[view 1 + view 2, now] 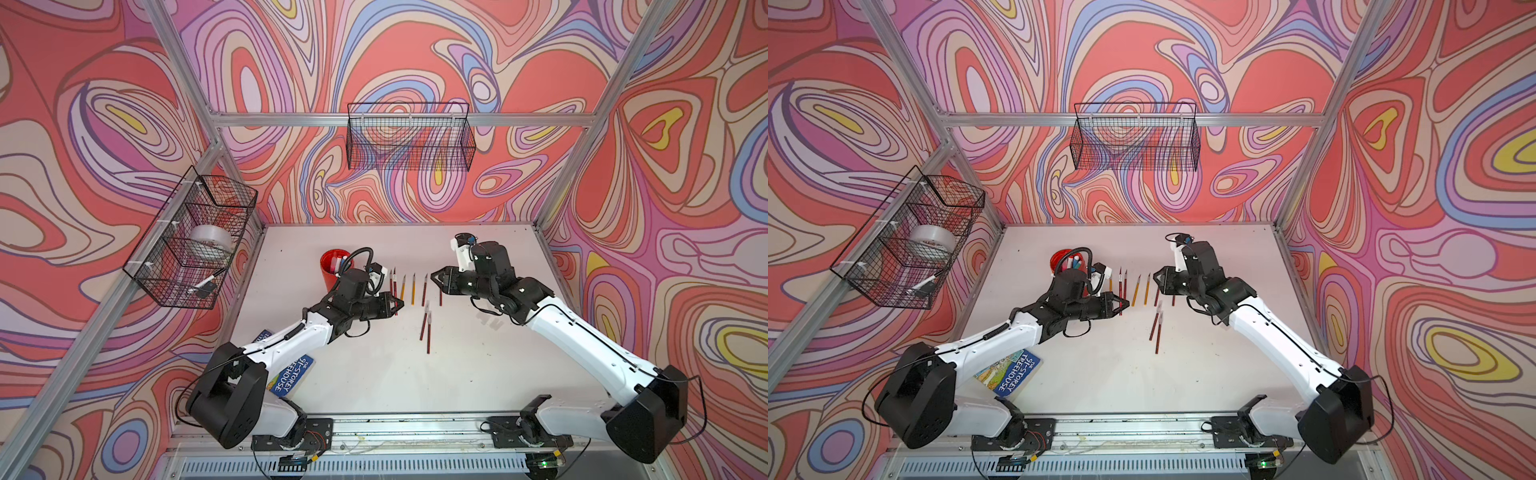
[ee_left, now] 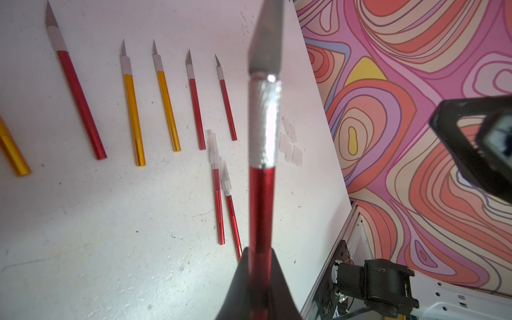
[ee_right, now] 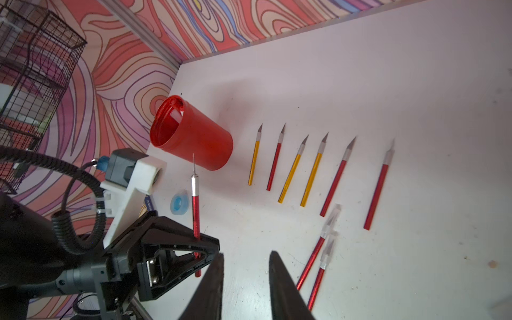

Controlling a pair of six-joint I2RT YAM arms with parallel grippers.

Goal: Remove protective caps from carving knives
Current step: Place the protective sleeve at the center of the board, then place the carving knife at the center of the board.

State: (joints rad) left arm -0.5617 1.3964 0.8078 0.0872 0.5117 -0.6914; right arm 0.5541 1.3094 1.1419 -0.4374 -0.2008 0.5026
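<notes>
Gripping stiff, light bare-bladed knife (image 2: pixel 261 205) by handle with clamped left fingers (image 2: pixel 238 288) — pinch slippery caps (image 2: pixel 214 149) using parted, empty right fingers (image 3: pixel 282 288).

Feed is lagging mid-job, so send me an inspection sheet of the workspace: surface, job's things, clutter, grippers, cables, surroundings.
Surface: white tabletop, scuffed and specked.
Job's things: row of six knives, blades bare; two capped knives lying nearer the robot; loose caps clustered on the table; one red knife held, blade bare.
Clutter: red cup with markers; book; blue tape roll.
Grippers: left gripper shut on the red knife; right gripper jaws open, nothing between.
Cables: black conduit loops over the left wrist.
Surroundings: wire baskets on patterned walls.
</notes>
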